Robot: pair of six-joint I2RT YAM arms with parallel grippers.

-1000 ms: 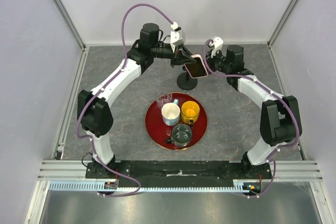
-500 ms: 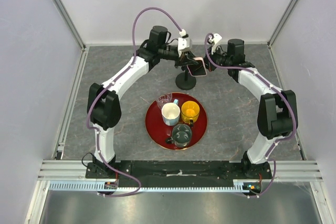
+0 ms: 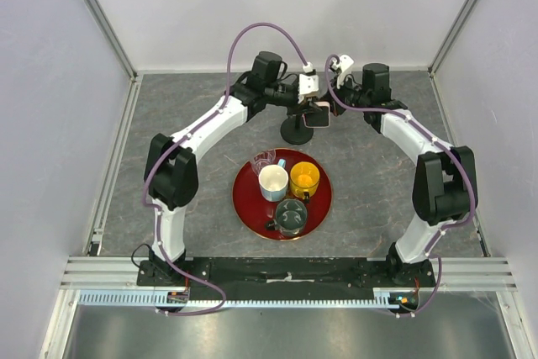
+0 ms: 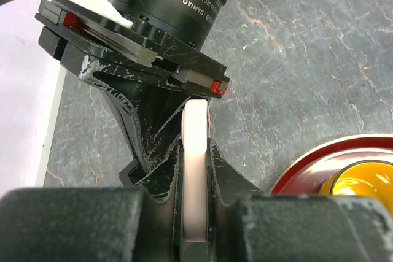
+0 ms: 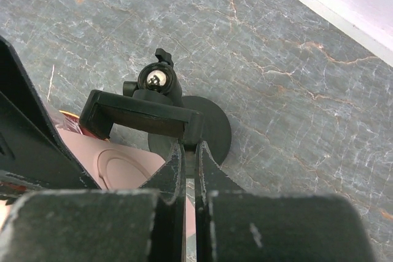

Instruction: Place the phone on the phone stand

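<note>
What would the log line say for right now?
left fingers: shut on phone | right fingers: shut | phone: by stand, not seated

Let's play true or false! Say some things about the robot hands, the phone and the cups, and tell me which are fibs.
1. The left hand pinches the phone by its pink edge. True.
2. The phone lies flat on the red tray. False: it is held up beside the phone stand.
3. A yellow cup sits on the tray. True.
4. The phone stand stands on the tray. False: it stands on the grey table, beyond the tray.
5. The right hand is wide open. False: it is shut.
</note>
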